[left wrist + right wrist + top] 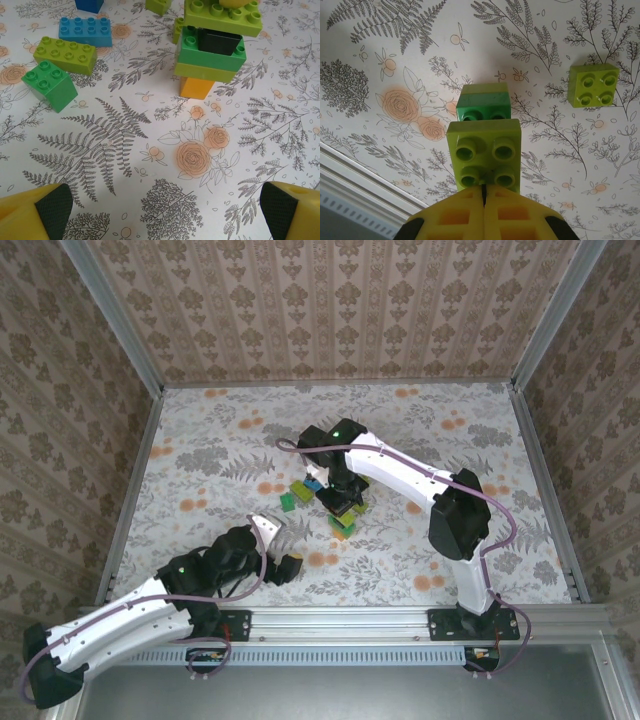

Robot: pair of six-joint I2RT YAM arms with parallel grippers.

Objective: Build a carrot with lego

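Observation:
The carrot (210, 55) stands upright on the flowered table: an orange brick (196, 88) at the bottom, then lime and green bricks, a black piece (218, 41) and a wide lime brick (224, 17) on top. My right gripper (484, 186) is shut, its joined tips resting on the studs of the top lime brick (483, 152); a green brick (483, 102) shows beyond it. From above, the right gripper (342, 496) sits over the carrot (344, 522). My left gripper (165, 215) is open and holds nothing, low over bare cloth, short of the stack (289, 550).
Loose lego lies left of the stack: a blue brick (85, 30), a lime brick (65, 54) and a green brick (50, 86). A lime square brick (593, 85) lies apart on the right. The table's metal rail (355, 175) runs close by.

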